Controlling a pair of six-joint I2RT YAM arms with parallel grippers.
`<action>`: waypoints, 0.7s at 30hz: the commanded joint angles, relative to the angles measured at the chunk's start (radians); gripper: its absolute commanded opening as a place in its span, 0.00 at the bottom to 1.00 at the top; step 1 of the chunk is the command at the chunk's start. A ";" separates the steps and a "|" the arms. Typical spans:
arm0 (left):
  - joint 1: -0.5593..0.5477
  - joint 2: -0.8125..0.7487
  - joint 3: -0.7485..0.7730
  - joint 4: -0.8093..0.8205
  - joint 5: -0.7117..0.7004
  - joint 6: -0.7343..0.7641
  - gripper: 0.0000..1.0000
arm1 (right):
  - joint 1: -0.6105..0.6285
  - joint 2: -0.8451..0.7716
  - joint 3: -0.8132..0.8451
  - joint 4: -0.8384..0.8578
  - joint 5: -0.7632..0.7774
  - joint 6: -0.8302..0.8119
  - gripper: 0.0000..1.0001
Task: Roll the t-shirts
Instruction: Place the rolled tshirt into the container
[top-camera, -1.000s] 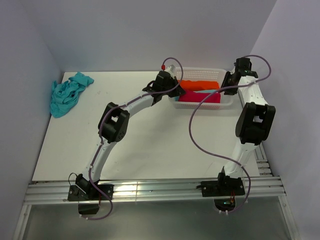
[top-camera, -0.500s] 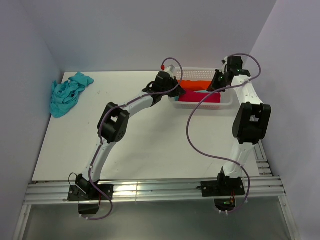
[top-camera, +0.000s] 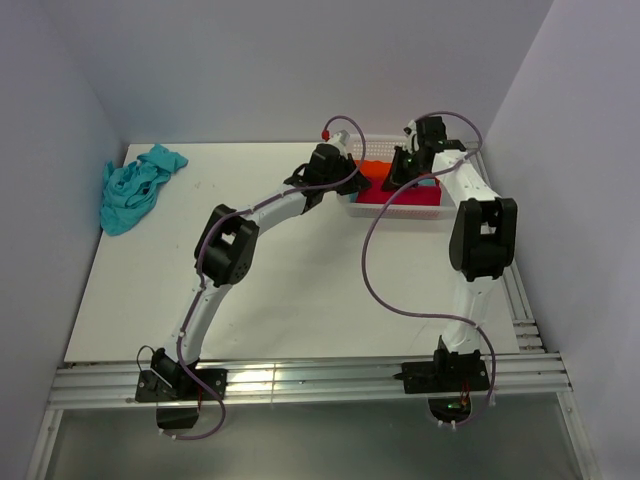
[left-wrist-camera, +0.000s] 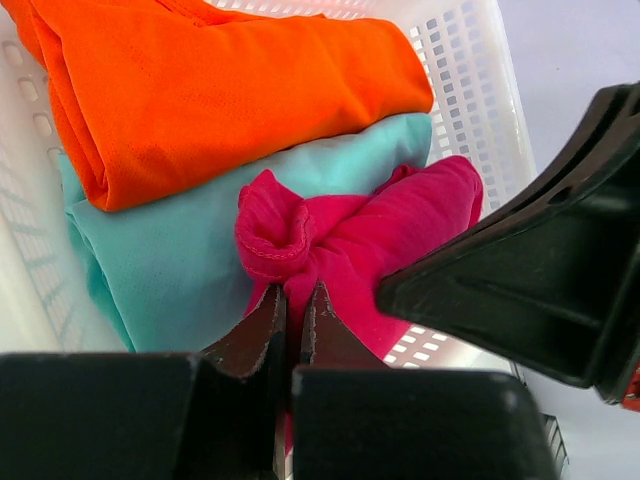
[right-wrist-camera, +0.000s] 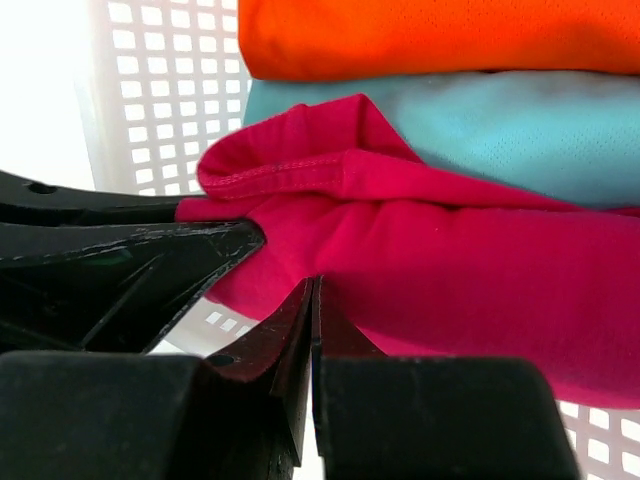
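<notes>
both arms at white plastic lattice basket (left-wrist-camera: 470, 70). right gripper shut but empty, left gripper (left-wrist-camera: 293, 310) clamped shut on bunched crimson red cotton t-shirt (left-wrist-camera: 400, 220), lying against folded turquoise t-shirt (left-wrist-camera: 200, 230). i'd lift the t-shirt, slowly, leaving basket behind.

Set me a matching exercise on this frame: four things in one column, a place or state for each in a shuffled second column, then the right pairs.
1. red t-shirt
2. orange shirt
3. crumpled turquoise t-shirt
4. white basket

A. heaped at the far left of the table
B. pinched by the left gripper
C. holds the folded clothes
D. lies on the folded pale turquoise shirt

Pairs: 1-B, 2-D, 3-A, 4-C
</notes>
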 joint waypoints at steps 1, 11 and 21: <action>0.012 0.022 -0.076 -0.107 -0.023 0.053 0.00 | 0.005 0.004 -0.014 -0.013 0.013 -0.016 0.07; 0.011 0.010 -0.193 -0.067 -0.020 0.076 0.00 | 0.056 0.074 -0.023 -0.050 0.088 -0.069 0.07; 0.016 0.030 -0.179 -0.079 0.023 0.085 0.00 | 0.080 0.107 0.029 -0.063 0.118 -0.060 0.05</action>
